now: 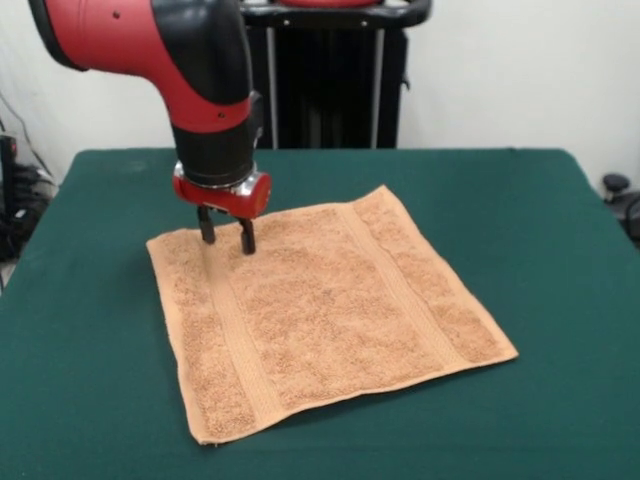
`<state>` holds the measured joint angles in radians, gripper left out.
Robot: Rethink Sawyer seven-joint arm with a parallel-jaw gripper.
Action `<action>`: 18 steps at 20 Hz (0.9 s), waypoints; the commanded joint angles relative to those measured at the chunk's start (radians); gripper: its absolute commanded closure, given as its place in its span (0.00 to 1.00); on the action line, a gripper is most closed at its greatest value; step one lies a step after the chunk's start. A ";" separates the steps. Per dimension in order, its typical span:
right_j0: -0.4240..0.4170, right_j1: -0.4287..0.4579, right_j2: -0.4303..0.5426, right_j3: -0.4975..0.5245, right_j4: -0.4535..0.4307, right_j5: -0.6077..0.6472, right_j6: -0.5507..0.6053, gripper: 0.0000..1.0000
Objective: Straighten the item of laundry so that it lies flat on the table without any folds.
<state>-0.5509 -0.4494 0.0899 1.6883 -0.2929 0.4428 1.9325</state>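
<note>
- The gripper [226, 237] has its two black fingers spread a bit with a gap between them, nothing pinched. The tips are right down at the towel's surface near its far-left corner, though I can't say for sure that they're actually pressing into it.
- Above the fingers there's a red ring, then the black wrist, then the chunky red and black arm [170, 45] coming in from the top left.
- The orange-tan terry towel [330, 310] is spread out open, sitting roughly mid-table and turned at an angle, so one corner points to the far side and another to the right.
- It looks pretty much flat, no folded-over bits that I can spot. Two woven bands run across it, one near the left edge and one near the right.
- All of it sits on the dark green table [540, 210], with bare cloth showing on every side of the towel.
- Behind the table is the black pedestal [325, 75], against a pale wall.
</note>
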 commanded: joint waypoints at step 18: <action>0.003 -0.223 0.122 0.086 -0.028 0.191 -0.104 0.00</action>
<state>-0.5526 -0.5876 0.0931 1.6848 -0.3307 0.4731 1.9325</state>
